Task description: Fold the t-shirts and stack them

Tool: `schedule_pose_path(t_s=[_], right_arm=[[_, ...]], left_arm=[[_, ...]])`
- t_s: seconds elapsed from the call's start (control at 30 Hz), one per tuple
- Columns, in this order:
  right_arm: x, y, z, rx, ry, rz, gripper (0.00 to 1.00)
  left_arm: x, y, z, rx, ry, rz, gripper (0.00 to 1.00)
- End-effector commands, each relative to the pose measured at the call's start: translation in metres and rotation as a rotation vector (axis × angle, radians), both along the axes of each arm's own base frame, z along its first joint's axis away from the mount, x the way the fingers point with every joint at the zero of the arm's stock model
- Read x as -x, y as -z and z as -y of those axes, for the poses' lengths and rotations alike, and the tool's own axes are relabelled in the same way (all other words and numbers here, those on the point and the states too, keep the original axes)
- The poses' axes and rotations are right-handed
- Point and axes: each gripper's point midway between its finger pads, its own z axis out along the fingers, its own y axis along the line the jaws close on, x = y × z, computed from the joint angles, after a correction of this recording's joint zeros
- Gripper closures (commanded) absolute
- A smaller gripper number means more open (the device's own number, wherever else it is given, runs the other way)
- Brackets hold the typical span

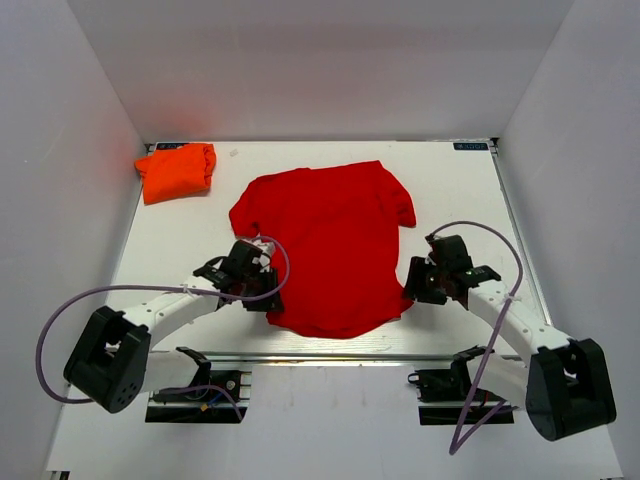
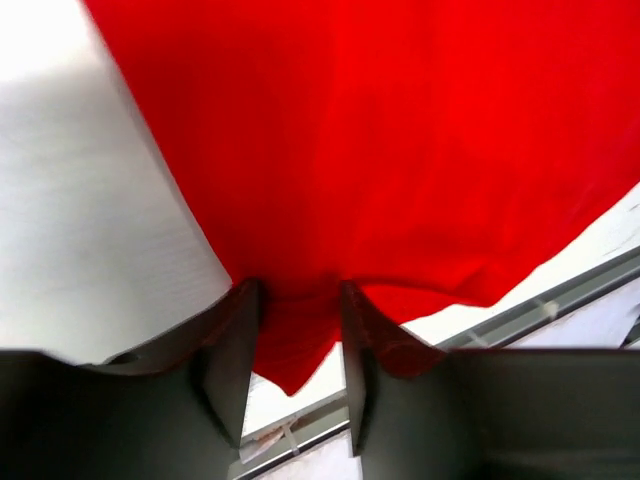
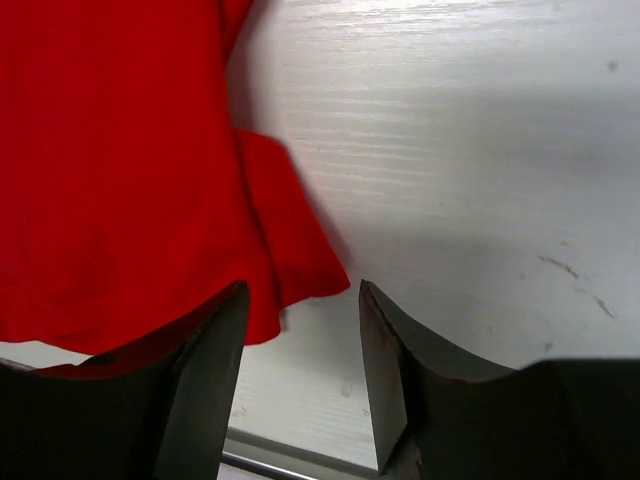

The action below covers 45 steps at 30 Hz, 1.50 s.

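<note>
A red t-shirt [image 1: 330,245] lies spread flat in the middle of the white table [image 1: 460,190], collar toward the back. An orange t-shirt [image 1: 176,170] sits folded at the back left corner. My left gripper [image 1: 272,292] is at the red shirt's near left hem corner. In the left wrist view the red cloth [image 2: 400,150] runs down between the fingers of that gripper [image 2: 298,300], which stand partly apart. My right gripper [image 1: 412,287] is at the near right hem corner. There the red hem [image 3: 110,170] reaches its left finger, and the gripper [image 3: 300,300] stands open over the hem corner.
A metal rail [image 1: 330,355] runs along the table's near edge, just to the near side of both grippers. White walls enclose the table on the left, back and right. Purple cables loop off both arms.
</note>
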Motion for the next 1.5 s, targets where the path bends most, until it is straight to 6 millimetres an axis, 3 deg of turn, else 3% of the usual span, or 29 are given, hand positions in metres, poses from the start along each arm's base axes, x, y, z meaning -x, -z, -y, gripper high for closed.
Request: schedule_pose_path(t_s=[0.0, 0.17, 0.2, 0.27, 0.33, 0.43, 0.53, 0.6, 0.63, 0.7, 0.73, 0.83, 0.9, 1.17, 1.33, 1.47], right_arm=[[-0.006, 0.004, -0.016, -0.068, -0.058, 0.009, 0.46], [-0.002, 0.014, -0.019, -0.076, -0.079, -0.010, 0.53], [-0.001, 0.016, -0.018, -0.072, -0.078, -0.018, 0.62], [-0.001, 0.018, -0.016, -0.059, -0.077, -0.019, 0.85], [-0.003, 0.016, -0.016, -0.060, -0.074, -0.016, 1.00], [-0.011, 0.008, -0.015, -0.048, -0.058, 0.021, 1.00], [-0.023, -0.014, -0.008, -0.031, -0.016, 0.103, 1.00], [-0.026, -0.023, 0.001, 0.008, 0.020, 0.128, 1.00], [-0.038, -0.046, 0.007, 0.029, 0.053, 0.196, 1.00], [-0.032, -0.049, 0.023, 0.098, 0.118, 0.161, 1.00], [-0.035, -0.064, 0.032, 0.130, 0.169, 0.175, 1.00], [-0.024, -0.068, 0.058, 0.234, 0.272, 0.133, 1.00], [-0.016, -0.070, 0.075, 0.304, 0.339, 0.109, 1.00], [-0.008, -0.090, 0.091, 0.321, 0.450, 0.110, 1.00], [0.013, -0.078, 0.095, 0.359, 0.444, 0.002, 1.00], [0.037, -0.069, 0.101, 0.381, 0.473, -0.078, 1.00]], left_arm=[[0.004, 0.006, 0.010, 0.008, 0.000, -0.010, 0.56], [0.015, 0.011, 0.023, 0.001, 0.063, -0.034, 0.73], [0.018, 0.013, 0.025, 0.002, 0.076, -0.046, 0.99], [0.022, 0.013, 0.028, 0.002, 0.092, -0.046, 1.00], [0.030, 0.005, 0.031, 0.014, 0.131, -0.034, 1.00], [0.020, -0.017, 0.029, 0.001, 0.097, 0.033, 1.00], [0.010, -0.055, 0.028, 0.039, 0.049, 0.123, 1.00], [0.002, -0.084, 0.028, 0.072, 0.018, 0.195, 1.00], [0.000, -0.091, 0.026, 0.071, 0.007, 0.213, 1.00], [-0.006, -0.103, 0.013, 0.015, -0.071, 0.227, 1.00], [-0.007, -0.107, 0.007, -0.004, -0.101, 0.232, 1.00], [-0.006, -0.112, -0.017, -0.098, -0.216, 0.206, 1.00], [0.004, -0.101, -0.041, -0.200, -0.302, 0.148, 1.00], [0.023, -0.108, -0.090, -0.313, -0.536, 0.111, 1.00], [0.027, -0.102, -0.083, -0.291, -0.502, 0.080, 1.00], [0.039, -0.080, -0.076, -0.279, -0.450, 0.011, 1.00]])
